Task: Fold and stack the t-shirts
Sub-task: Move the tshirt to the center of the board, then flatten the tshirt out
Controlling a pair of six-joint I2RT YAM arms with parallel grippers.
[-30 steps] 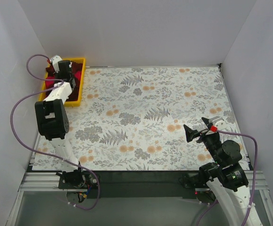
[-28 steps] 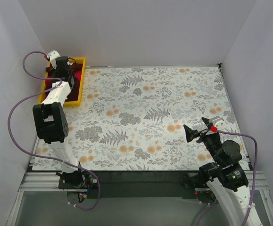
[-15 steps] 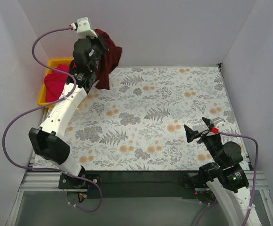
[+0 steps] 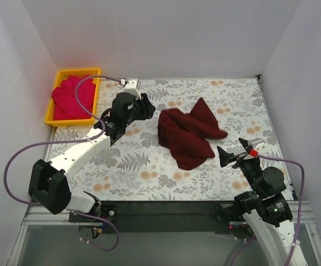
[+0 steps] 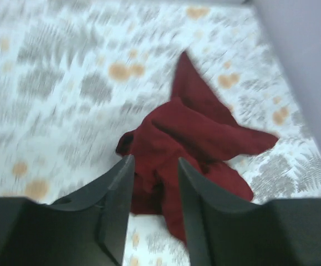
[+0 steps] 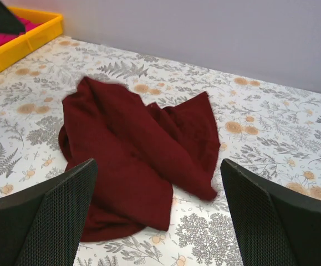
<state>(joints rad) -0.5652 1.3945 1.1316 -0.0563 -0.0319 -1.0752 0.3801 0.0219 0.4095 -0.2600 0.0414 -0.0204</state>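
The dark maroon t-shirt (image 4: 187, 133) lies crumpled on the floral table cover, right of the middle; it also shows in the left wrist view (image 5: 196, 133) and the right wrist view (image 6: 132, 149). The bright pinkish-red t-shirt (image 4: 70, 97) lies bunched in the yellow bin (image 4: 74, 119) at the back left. My left gripper (image 4: 147, 108) (image 5: 154, 166) is open and empty, just left of the maroon shirt and apart from it. My right gripper (image 4: 232, 151) (image 6: 157, 166) is wide open and empty, near the shirt's right front edge.
White walls close in the left, back and right sides. The floral cover (image 4: 149, 166) ends at a black strip along the near edge. The left arm (image 4: 82, 149) stretches diagonally across the left half of the table.
My left gripper lifted the maroon shirt out of the bin, swung it right over the table and let it go; it now lies crumpled. The right arm has barely moved.
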